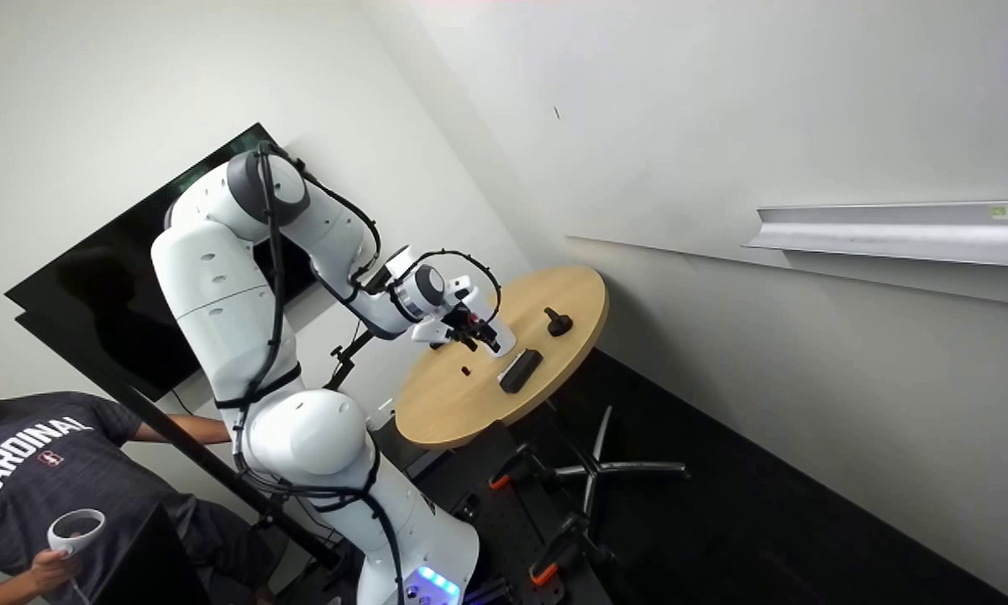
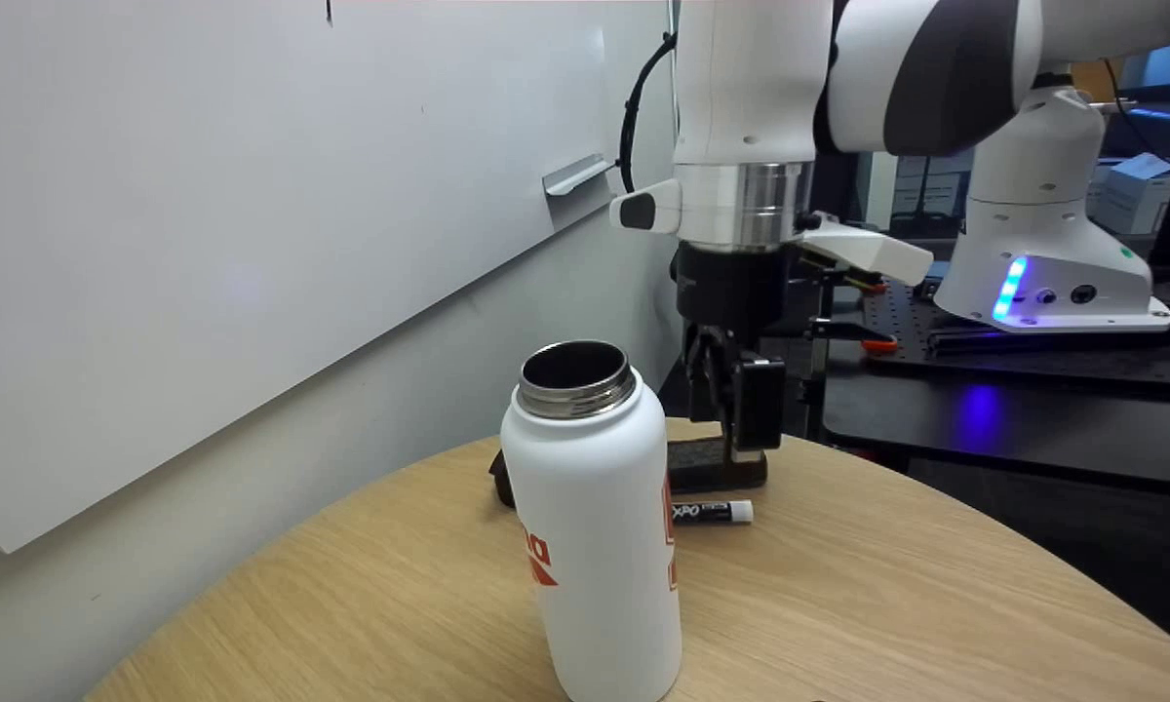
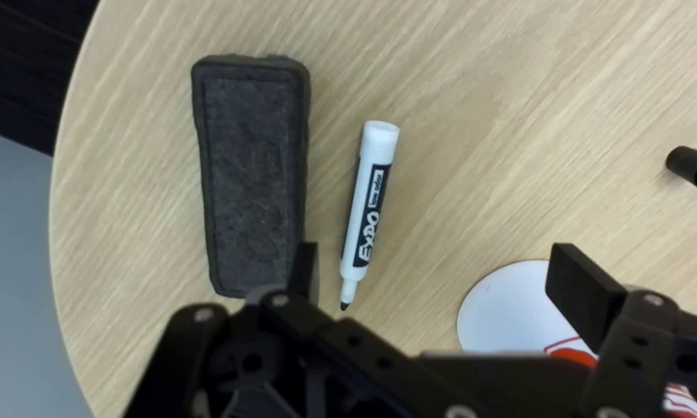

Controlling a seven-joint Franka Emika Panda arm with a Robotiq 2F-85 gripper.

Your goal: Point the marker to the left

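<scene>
Wrist view: white Expo marker [image 3: 365, 209], dark-labelled and black-tipped, claw [image 3: 441, 276] agape.

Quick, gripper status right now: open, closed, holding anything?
Gripper: open, nothing between its fingers; the marker lies on the table.

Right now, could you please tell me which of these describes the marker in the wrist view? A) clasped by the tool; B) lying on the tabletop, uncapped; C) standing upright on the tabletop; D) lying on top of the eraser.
B, because the wrist view shows the marker lying on the tabletop beside the dark eraser, its black tip bare.
</scene>
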